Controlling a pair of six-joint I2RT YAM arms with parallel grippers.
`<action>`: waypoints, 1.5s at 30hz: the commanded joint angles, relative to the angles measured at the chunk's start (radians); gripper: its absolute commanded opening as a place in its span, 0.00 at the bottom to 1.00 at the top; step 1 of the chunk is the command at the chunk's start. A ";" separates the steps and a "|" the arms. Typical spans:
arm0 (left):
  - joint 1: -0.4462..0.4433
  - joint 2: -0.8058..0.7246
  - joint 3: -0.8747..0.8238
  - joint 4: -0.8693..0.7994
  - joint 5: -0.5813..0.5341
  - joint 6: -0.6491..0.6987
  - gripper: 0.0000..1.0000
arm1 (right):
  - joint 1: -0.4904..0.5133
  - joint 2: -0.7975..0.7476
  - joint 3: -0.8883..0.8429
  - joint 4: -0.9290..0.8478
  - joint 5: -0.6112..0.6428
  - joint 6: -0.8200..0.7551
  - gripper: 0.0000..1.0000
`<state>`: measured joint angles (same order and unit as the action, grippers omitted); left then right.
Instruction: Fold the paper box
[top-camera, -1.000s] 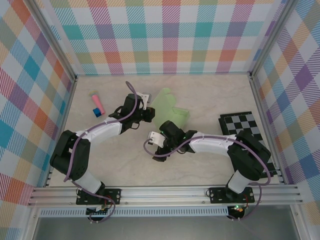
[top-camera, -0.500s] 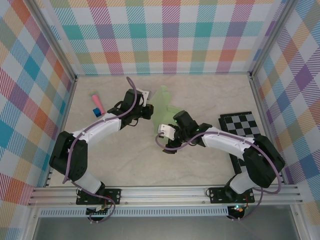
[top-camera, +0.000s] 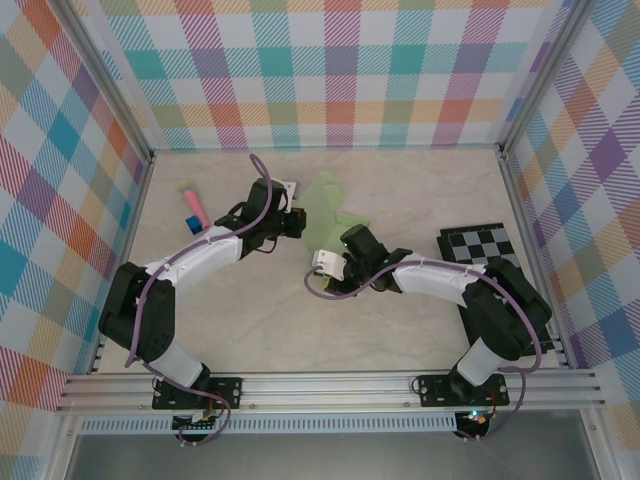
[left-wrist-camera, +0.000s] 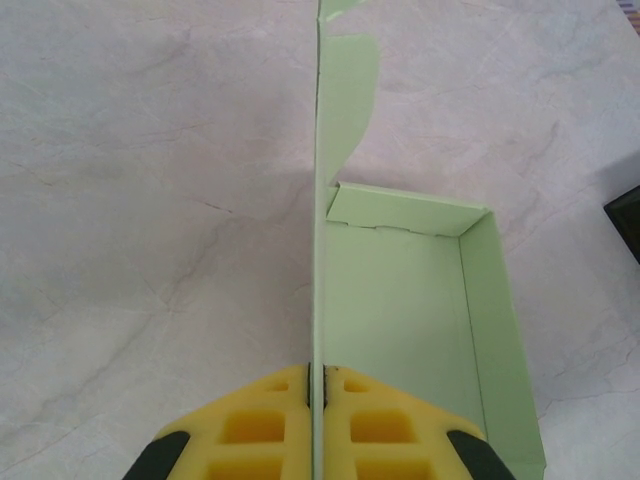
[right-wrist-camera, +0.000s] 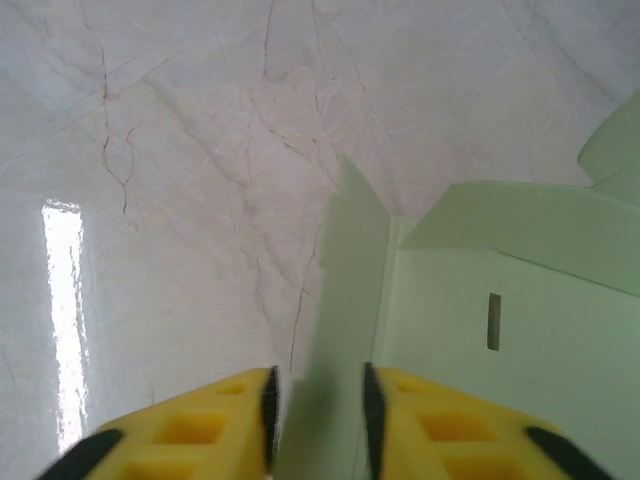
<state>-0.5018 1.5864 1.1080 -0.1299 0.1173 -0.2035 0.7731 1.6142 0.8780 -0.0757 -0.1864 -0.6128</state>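
Observation:
The paper box (top-camera: 333, 212) is pale green card, half folded, lying at the table's middle back. My left gripper (top-camera: 301, 222) is at its left side. In the left wrist view that gripper (left-wrist-camera: 323, 372) is shut on an upright side panel of the paper box (left-wrist-camera: 400, 300), whose floor and far wall lie to the right. My right gripper (top-camera: 346, 240) reaches the box from the near side. In the right wrist view it (right-wrist-camera: 318, 385) stands a little apart around a narrow green flap (right-wrist-camera: 350, 260) of the paper box (right-wrist-camera: 520, 320), with a sliver of gap at the left pad.
A black-and-white checkered board (top-camera: 482, 250) lies at the right, under the right arm's elbow. A small pink-and-blue stick (top-camera: 192, 207) lies at the back left. Plaid walls and metal rails enclose the table.
The right gripper has moved up to the box's near edge and its jaws have narrowed around a flap. The left gripper keeps its hold on the side panel.

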 joint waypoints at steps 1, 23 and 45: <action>-0.006 -0.028 -0.011 -0.024 -0.007 -0.035 0.03 | 0.004 0.015 -0.008 0.034 -0.016 0.013 0.18; -0.054 0.012 -0.026 -0.047 -0.053 -0.097 0.00 | -0.070 -0.052 -0.054 0.166 -0.096 0.099 0.00; -0.072 0.025 0.036 -0.121 -0.106 0.060 0.00 | -0.192 -0.169 -0.005 -0.073 -0.219 -0.057 0.47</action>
<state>-0.5606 1.6009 1.1236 -0.1677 0.0166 -0.2153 0.6235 1.4937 0.8417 -0.0719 -0.3874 -0.5781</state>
